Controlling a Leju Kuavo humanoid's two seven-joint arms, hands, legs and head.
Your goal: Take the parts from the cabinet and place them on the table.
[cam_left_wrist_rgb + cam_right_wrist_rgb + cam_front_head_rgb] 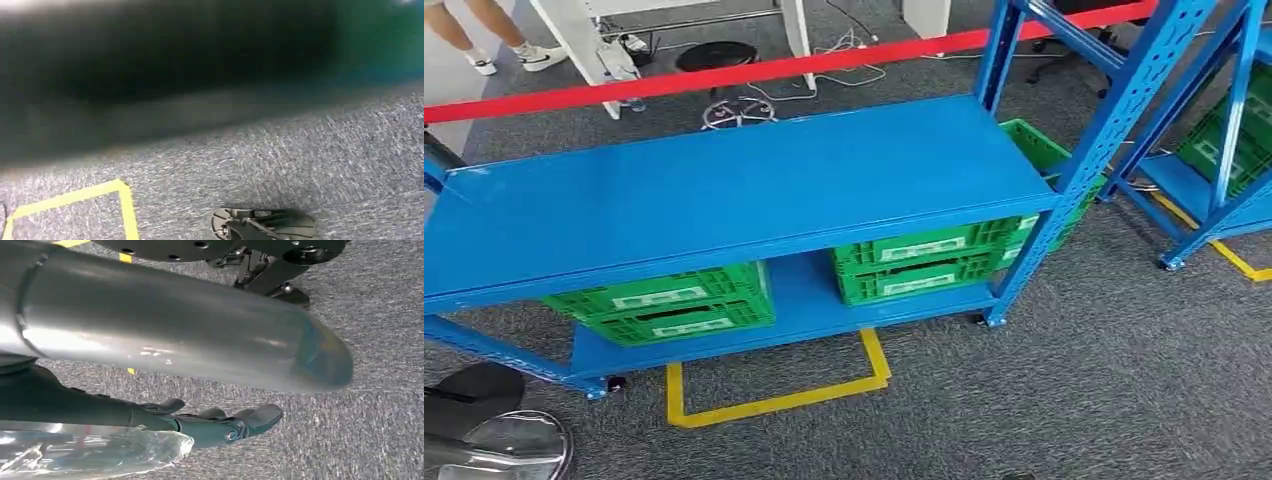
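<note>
The crinkly clear plastic bag [90,452] alongside the right hand [215,426] looks light, limp and slippery (pinch its bunched neck), though I cannot tell whether the outstretched fingers hold it; green slatted crates [664,300] sit at 12 o'clock.

Head view looks forward and down from high on the body onto the blue cabinet [724,190] and grey carpet [1074,400]. Both wrist views face that carpet at close range. Left wrist and head views share the yellow floor tape [774,400].
</note>
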